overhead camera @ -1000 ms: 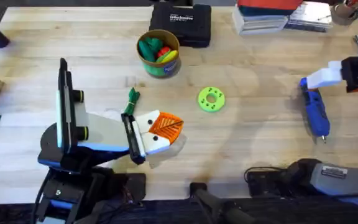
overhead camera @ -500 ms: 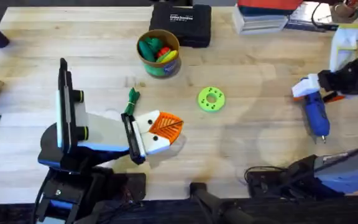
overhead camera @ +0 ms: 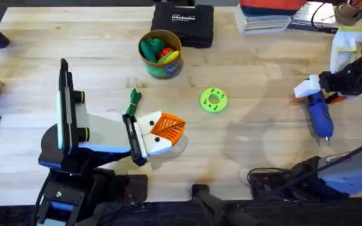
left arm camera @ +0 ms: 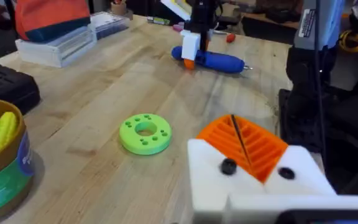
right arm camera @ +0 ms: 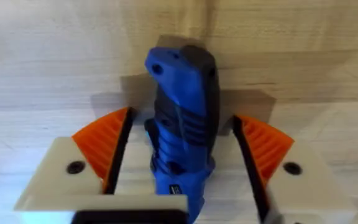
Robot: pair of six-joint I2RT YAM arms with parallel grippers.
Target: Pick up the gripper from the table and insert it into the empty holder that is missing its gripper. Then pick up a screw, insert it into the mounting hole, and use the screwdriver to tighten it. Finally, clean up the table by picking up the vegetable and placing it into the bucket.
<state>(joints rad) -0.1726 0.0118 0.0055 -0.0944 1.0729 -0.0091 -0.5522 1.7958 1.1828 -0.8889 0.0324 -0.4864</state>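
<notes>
The right tool [right arm camera: 182, 165] straddles the blue screwdriver [overhead camera: 319, 115] at the worktop's [overhead camera: 263, 144] three o'clock, fingers spread. The left tool [overhead camera: 162, 135] rests clenched, empty, at seven o'clock.

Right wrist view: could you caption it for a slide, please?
Open right gripper straddling the blue screwdriver on the table.
</notes>
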